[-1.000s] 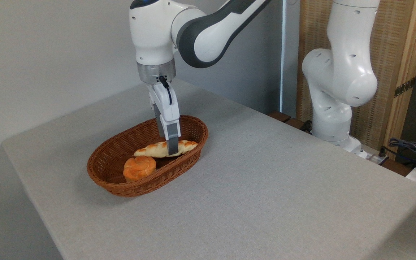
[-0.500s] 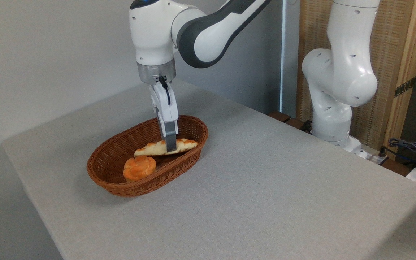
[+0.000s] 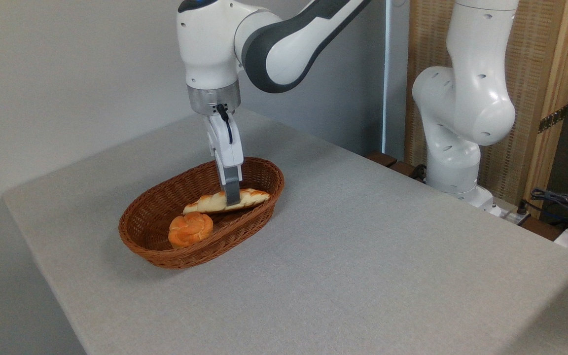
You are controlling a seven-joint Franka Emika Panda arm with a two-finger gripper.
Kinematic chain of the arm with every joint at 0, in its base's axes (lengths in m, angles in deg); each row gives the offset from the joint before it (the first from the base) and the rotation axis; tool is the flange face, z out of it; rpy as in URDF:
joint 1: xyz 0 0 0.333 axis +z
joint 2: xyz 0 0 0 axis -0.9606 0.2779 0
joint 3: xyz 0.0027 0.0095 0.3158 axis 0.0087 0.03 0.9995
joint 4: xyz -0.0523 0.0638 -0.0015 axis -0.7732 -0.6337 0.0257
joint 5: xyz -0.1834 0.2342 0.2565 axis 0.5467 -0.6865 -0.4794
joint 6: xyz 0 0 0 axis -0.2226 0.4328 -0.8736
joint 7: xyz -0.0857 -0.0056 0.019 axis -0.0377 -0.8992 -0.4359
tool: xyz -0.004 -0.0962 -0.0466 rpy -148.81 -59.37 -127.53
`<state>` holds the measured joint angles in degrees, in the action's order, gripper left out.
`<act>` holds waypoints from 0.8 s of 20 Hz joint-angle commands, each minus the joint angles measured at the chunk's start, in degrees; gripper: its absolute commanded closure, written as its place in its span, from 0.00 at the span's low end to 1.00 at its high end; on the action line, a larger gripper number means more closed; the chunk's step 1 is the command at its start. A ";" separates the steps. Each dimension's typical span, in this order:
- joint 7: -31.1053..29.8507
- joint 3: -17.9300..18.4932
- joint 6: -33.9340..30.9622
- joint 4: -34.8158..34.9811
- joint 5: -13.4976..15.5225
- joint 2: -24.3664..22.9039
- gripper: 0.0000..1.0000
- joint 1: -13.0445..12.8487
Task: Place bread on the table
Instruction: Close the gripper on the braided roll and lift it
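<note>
The bread (image 3: pixel 206 203), a long braided loaf with golden patches, lies in the brown wicker basket (image 3: pixel 165 256). My gripper (image 3: pixel 232 198) comes straight down from above and is closing on the bread near its middle. One grey finger covers part of the loaf. The light grey table (image 3: pixel 363 256) spreads under the basket.
A small round orange bun (image 3: pixel 190 229) lies in the basket's near end. The arm's white base (image 3: pixel 454 148) stands past the table's far right edge, with cables (image 3: pixel 565 204) beside it. A wall runs behind the table on the left.
The gripper is closing on the bread at the same height. The loaf is still on the basket floor. The orange bun has not moved.
</note>
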<state>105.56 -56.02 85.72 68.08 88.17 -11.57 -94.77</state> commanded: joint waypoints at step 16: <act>0.05 1.33 -4.08 -4.83 0.82 -1.38 0.90 0.25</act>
<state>105.55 -55.57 85.22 65.75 88.25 -12.43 -94.54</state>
